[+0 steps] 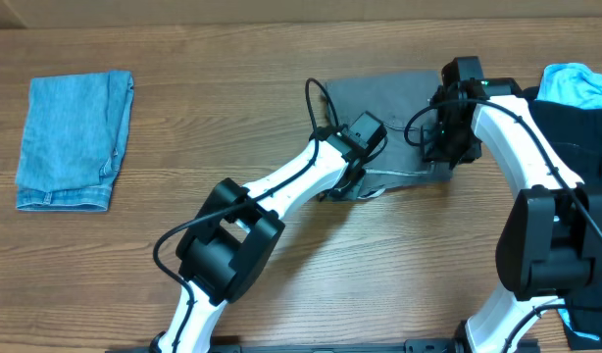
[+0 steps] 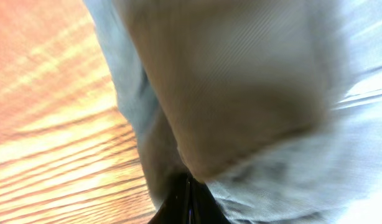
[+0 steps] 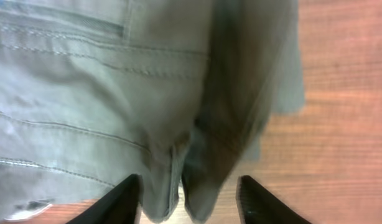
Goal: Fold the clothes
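The grey shorts point(image 1: 389, 98) lie in layers on the wooden table right of centre, and both wrist views are filled with their cloth point(image 2: 241, 93) point(image 3: 85, 106). My left gripper point(image 1: 348, 184) is at their near-left edge. In the left wrist view that gripper point(image 2: 188, 200) is shut, with grey cloth pinched at the tips and rising from them. My right gripper point(image 1: 440, 152) is over the shorts' right edge. It is open point(image 3: 188, 199), and a hanging fold of the seamed cloth sits loose between its fingers point(image 3: 119, 202), touching neither.
A folded blue denim garment point(image 1: 74, 137) lies at the far left. A black garment point(image 1: 576, 132) with a light blue cloth point(image 1: 578, 83) on it is piled at the right edge, behind my right arm.
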`<state>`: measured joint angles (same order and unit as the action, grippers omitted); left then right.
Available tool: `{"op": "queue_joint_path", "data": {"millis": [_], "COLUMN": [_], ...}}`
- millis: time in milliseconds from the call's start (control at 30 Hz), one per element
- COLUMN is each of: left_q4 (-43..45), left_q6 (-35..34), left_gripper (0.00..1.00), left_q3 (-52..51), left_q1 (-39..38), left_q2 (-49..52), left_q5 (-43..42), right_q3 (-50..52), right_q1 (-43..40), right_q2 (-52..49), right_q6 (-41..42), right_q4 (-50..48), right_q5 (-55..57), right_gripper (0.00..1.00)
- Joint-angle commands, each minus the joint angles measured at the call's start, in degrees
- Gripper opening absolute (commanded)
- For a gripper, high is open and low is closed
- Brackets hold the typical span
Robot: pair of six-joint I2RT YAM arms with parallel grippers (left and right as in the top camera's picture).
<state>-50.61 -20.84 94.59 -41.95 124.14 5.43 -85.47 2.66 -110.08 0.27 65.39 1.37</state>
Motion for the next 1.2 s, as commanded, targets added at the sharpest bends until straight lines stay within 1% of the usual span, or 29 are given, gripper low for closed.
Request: {"op": "queue_joint_path", "data": {"millis": [0, 100, 167, 200, 233, 300, 333, 367, 400, 433, 467, 500, 600, 733, 800, 900, 1033, 1167], "left_q4": [-0.7, -1.5, -1.4, -1.4, -1.4, -1.0, -0.4, 0.2, 1.1, 2.2, 3.1, 4.7, 8.9, 16.5, 19.5, 21.7, 22.4, 21.8], "left_q6": [1.6, 1.0, 1.0, 0.9, 0.9, 0.9, 0.9, 0.9, 0.9, 0.9, 0.9, 0.9, 1.1, 1.1, 1.1, 1.1, 1.1, 1.2], "left_gripper": [0.05, 0.08, 0.12, 0.15, 0.17, 0.16, 0.15, 0.15, 0.15, 0.15, 0.16, 0.16, 0.17, 0.25, 0.25, 0.26, 0.26, 0.25], "left_q3": [9.6, 13.6, 14.6, 14.6, 14.6, 14.2, 13.9, 13.8, 13.8, 13.8, 13.8, 13.8, 13.8, 13.8, 13.8, 13.8, 13.8, 13.8], "left_q1": [1.6, 4.1, 6.6, 7.7, 8.8, 11.0, 12.1, 13.1, 14.1, 15.2, 15.9, 16.9, 18.8, 20.2, 20.2, 20.2, 20.0, 19.4], "left_q2": [-9.2, -12.8, -14.7, -15.1, -15.1, -14.5, -13.9, -13.0, -11.8, -10.3, -9.1, -7.3, -2.8, 3.4, 5.3, 6.8, 8.2, 10.1], "left_q5": [0.7, 0.7, 0.5, 0.3, -0.5, -3.9, -6.4, -9.1, -12.1, -15.6, -18.1, -22.5, -32.0, -43.5, -47.3, -46.9, -44.5, -42.9], "right_q3": [-5.2, -9.9, -13.9, -15.2, -16.4, -17.4, -17.4, -17.3, -17.2, -17.2, -17.2, -17.2, -17.2, -17.1, -16.9, -16.8, -16.2, -11.8], "right_q1": [-0.2, -0.2, -0.2, -0.2, -0.2, -0.2, -0.2, -0.2, -0.2, -0.2, -0.4, -0.5, -1.7, -4.5, -5.7, -6.7, -6.9, -6.9], "right_q2": [-0.1, 0.5, 1.3, 1.5, 1.7, 1.8, 1.7, 1.5, 1.1, 0.6, 0.0, -0.6, -2.6, -5.2, -6.1, -7.8, -9.9, -10.5], "right_q6": [1.5, 1.5, 1.5, 1.5, 1.5, 1.6, 1.6, 1.6, 2.2, 3.4, 4.5, 5.0, 5.2, 5.1, 4.5, 4.3, 4.3, 4.3], "right_q4": [4.4, 9.1, 11.8, 12.0, 11.8, 9.4, 7.7, 6.1, 4.7, 3.5, 2.4, 1.4, -0.7, -1.9, -2.7, -3.6, -4.4, -7.9], "right_q5": [0.0, -0.1, -1.2, -2.3, -3.8, -6.6, -7.9, -9.3, -10.4, -11.5, -12.5, -13.8, -18.1, -23.0, -25.9, -28.4, -28.4, -26.8], "right_gripper": [0.66, 0.7, 0.73, 0.73, 0.73, 0.73, 0.7, 0.6, 0.45, 0.24, 0.09, 0.04, 0.04, 0.04, 0.04, 0.04, 0.04, 0.04]}}
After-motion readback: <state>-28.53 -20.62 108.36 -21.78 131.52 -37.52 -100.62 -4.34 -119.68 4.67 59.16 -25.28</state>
